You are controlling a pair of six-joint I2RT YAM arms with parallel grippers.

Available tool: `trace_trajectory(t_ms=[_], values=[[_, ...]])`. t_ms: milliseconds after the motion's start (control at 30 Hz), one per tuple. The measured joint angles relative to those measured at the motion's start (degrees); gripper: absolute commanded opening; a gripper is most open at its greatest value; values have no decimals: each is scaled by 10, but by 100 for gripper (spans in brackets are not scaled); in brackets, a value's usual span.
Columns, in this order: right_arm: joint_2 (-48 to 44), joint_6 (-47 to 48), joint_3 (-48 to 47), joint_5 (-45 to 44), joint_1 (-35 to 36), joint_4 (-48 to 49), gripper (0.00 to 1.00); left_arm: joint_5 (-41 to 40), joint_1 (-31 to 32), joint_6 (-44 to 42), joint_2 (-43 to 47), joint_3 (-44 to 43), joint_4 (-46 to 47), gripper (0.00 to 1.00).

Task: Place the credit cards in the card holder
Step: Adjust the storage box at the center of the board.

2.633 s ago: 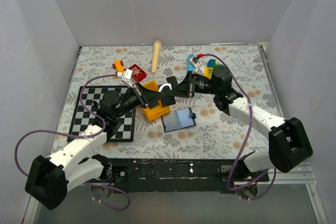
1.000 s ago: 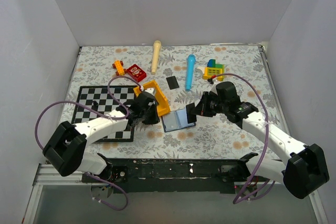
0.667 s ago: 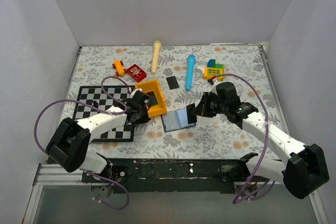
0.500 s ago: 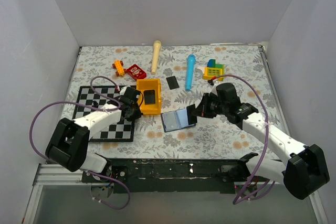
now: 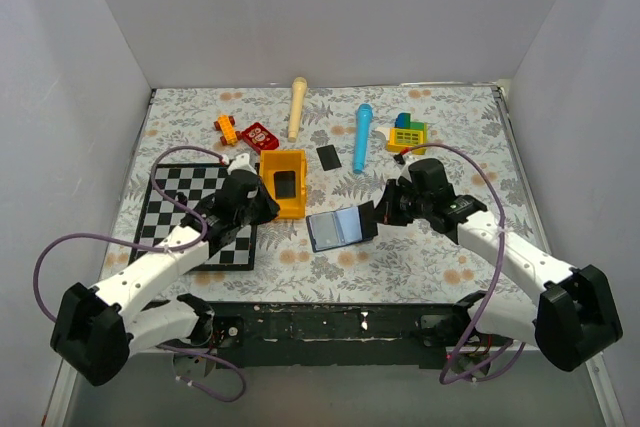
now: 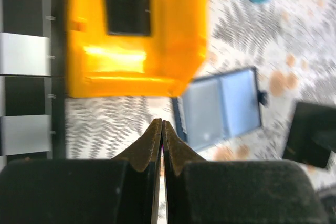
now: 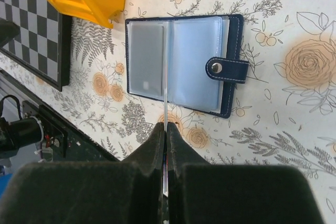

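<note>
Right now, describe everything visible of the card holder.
The card holder lies open and flat on the floral tablecloth, close beside the yellow bin. Navy cover, pale stitching, clear light-blue pockets, a strap with a silver snap stud. The right gripper holds a credit card edge-on above its strap-side edge; contact unclear.

Left arm stretched low from base toward table middle, forearm angled up and right; left gripper pressed together, tips meeting, nothing between them. Right arm reaching in from right side, elbow bent, wrist pointing left; right gripper clamped on credit card, card seen edge-on, sticking out beyond fingertips. Grippers well apart, pointing roughly toward each other
</note>
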State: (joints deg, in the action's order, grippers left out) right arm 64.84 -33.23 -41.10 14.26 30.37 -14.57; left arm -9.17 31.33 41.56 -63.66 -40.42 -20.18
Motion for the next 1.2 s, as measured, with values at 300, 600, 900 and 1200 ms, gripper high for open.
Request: trace_trajectory(t_ms=[300, 600, 900, 1200], values=[[107, 40, 20, 81, -7, 99, 1, 29, 101, 28, -20, 81, 79, 0], [185, 54, 16, 131, -7, 175, 1, 30, 112, 49, -97, 90, 133, 0], [239, 47, 7, 146, -7, 214, 1, 31, 117, 57, -172, 83, 165, 0], [246, 45, -3, 148, -7, 222, 1, 23, 119, 59, -171, 78, 172, 0]])
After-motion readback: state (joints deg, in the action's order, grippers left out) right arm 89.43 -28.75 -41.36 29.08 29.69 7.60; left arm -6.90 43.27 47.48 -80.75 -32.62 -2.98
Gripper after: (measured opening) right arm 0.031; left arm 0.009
